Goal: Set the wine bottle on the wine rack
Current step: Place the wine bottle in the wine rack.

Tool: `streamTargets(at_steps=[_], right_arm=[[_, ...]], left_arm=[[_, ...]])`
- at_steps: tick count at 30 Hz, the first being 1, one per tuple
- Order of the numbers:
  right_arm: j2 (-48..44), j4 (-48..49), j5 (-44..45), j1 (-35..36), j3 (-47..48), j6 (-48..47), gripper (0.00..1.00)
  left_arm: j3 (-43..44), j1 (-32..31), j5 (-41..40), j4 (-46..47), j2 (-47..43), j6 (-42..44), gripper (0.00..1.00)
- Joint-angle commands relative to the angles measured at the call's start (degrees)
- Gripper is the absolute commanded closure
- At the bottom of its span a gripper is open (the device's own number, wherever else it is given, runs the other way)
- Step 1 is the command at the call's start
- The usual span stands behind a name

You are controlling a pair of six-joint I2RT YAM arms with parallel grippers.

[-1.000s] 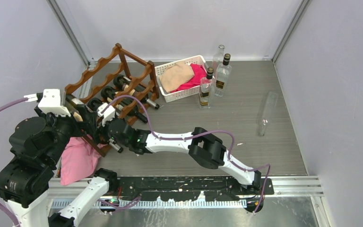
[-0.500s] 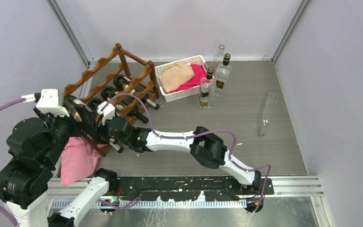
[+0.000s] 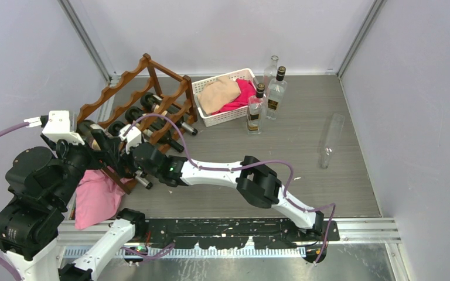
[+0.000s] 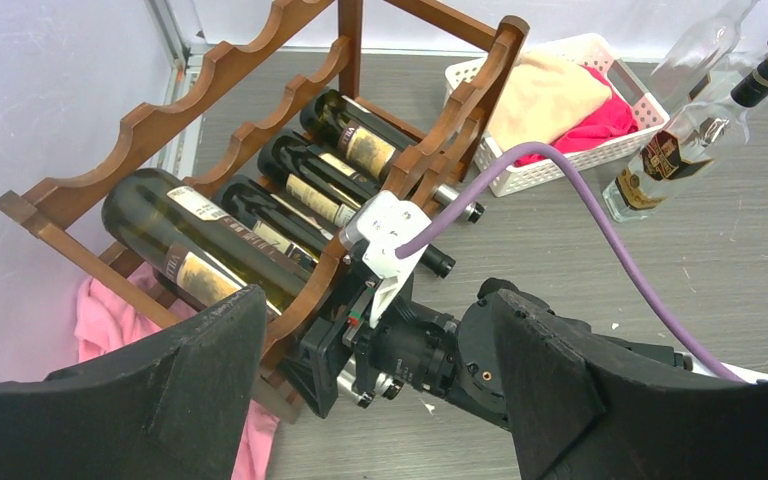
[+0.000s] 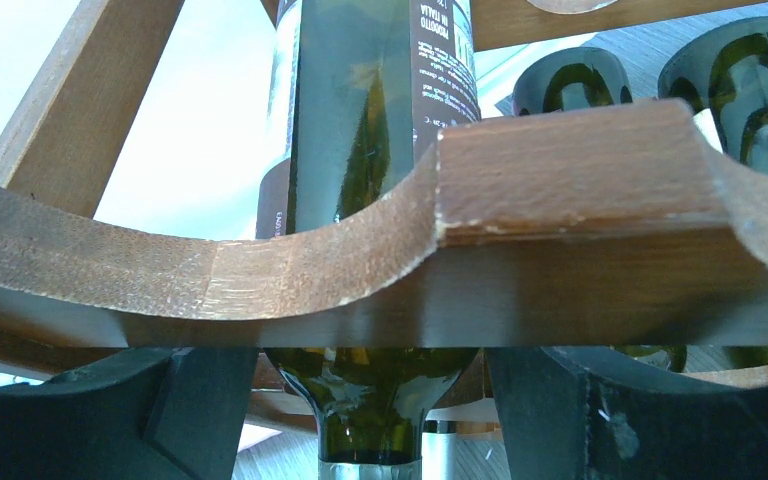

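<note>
The reddish-brown wine rack [image 3: 120,82] [image 4: 250,130] stands at the back left. A dark green wine bottle [image 4: 195,250] lies in its front left slot, resting on the scalloped rail [image 5: 560,170]. Its silver-capped neck [image 3: 143,182] sticks out toward me. My right gripper [image 3: 133,170] [image 5: 370,405] is open astride that neck, with a gap on each side of the glass. The left gripper [image 3: 106,149] [image 4: 372,300] hovers open above the rack's front corner, holding nothing and looking down on the right gripper.
Four more dark bottles [image 4: 345,135] lie in the rack. A white basket [image 3: 202,88] of cloths sits to the right of it. Clear bottles [image 3: 256,108] stand at the back, and one [image 3: 331,140] lies at the right. A pink cloth [image 3: 96,199] lies beside the rack's foot.
The left arm has drifted a little to the left. The right gripper stays at the bottle's neck, and both pairs of jaws have narrowed very slightly.
</note>
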Motion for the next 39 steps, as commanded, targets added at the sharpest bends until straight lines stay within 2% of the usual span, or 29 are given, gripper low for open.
streamTargets(at_steps=[1,17,29,35,39], right_arm=[[-1.12,9.04,2.16,-2.01,4.25,7.60,0.22],[0.79,8.12,3.30,-2.01,6.90,8.45,0.14],[0.97,6.34,4.50,-1.66,7.35,9.56,0.13],[0.89,7.27,5.29,-1.73,6.45,9.43,0.27],[0.80,7.93,5.04,-1.68,5.04,9.06,0.31]], left_arm=[[1.55,0.03,0.88,3.03,0.22,-0.55,0.18],[1.04,0.03,1.68,3.98,0.51,-0.66,0.19],[0.75,0.03,2.12,4.25,0.43,-0.96,0.19],[0.49,0.03,2.21,4.32,0.22,-1.19,0.19],[0.50,0.03,2.21,4.21,-0.01,-1.16,0.19]])
